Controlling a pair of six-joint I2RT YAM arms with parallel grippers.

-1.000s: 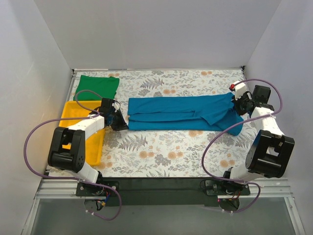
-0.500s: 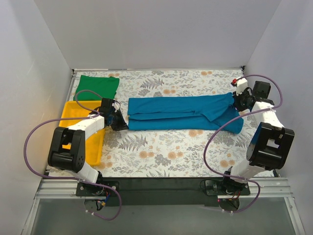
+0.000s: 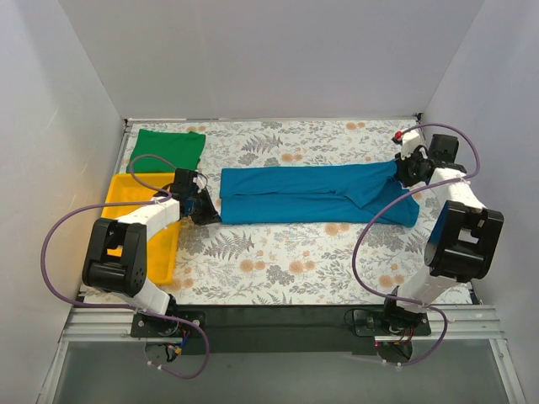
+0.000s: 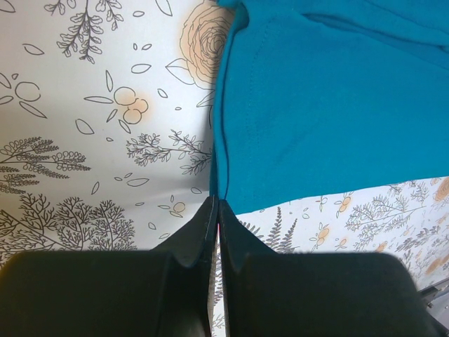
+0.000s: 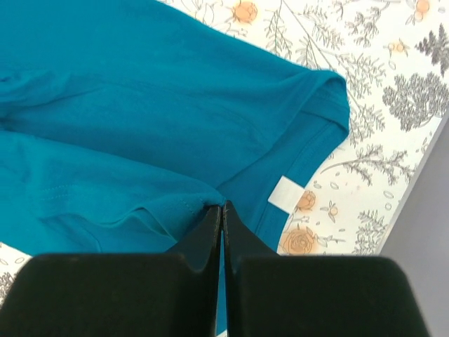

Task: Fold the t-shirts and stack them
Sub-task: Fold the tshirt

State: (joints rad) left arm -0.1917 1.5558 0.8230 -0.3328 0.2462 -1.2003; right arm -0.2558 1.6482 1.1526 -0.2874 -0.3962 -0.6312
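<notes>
My left jaws are clenched tight on the near left corner of the teal-blue t-shirt, its stitched edge running straight in between the tips in my left wrist view. My right jaws are clenched too, pinching a fold of the same cloth close to the collar, just beside the small white label. The shirt lies folded lengthwise into a long band across the middle of the flowered tabletop, stretched from one pair of jaws to the other. The green t-shirt rests folded flat in the far left corner, well apart from the teal one. The yellow tray lies just in front of it, under my left arm.
</notes>
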